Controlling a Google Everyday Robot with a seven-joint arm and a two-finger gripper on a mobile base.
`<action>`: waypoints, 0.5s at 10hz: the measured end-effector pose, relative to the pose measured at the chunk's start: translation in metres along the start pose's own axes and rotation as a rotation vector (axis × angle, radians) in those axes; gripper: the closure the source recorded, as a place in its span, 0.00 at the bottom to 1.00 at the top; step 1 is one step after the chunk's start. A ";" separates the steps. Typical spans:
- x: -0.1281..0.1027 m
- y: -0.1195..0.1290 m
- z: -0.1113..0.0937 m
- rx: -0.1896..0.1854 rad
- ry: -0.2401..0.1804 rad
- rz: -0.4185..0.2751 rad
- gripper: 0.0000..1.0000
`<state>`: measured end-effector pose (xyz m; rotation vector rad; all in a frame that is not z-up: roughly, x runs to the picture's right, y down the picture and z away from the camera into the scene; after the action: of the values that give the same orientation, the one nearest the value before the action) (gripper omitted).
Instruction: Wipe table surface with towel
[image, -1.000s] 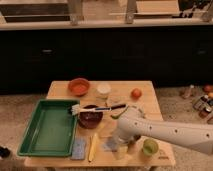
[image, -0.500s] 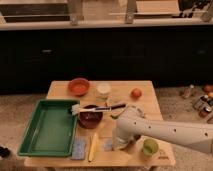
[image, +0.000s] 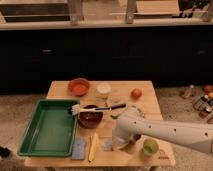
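Green tray (image: 50, 127), orange bowl (image: 79, 86), dish brush (image: 97, 108), green cup (image: 150, 147)

Tray (image: 50, 127) on table (image: 149, 111) left; bowl (image: 79, 86) upper left, cup (image: 103, 89) and fruit (image: 136, 93) to its right; brush (image: 95, 108) across centre bowl (image: 90, 119); sponge (image: 79, 148), towel (image: 106, 145) lower centre; gripper (image: 121, 142) just right of towel, second cup (image: 149, 147) beyond

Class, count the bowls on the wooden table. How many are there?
2: an orange bowl at the far edge, and a dark red bowl beside the green tray. The gripper, down near the front edge, may hide others.
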<state>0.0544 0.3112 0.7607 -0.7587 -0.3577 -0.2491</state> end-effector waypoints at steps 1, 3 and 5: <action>-0.001 0.000 -0.002 0.005 -0.005 -0.003 1.00; -0.005 -0.001 -0.004 0.015 -0.018 -0.010 1.00; -0.009 -0.001 -0.010 0.033 -0.034 -0.020 1.00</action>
<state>0.0483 0.3044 0.7515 -0.7278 -0.4010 -0.2484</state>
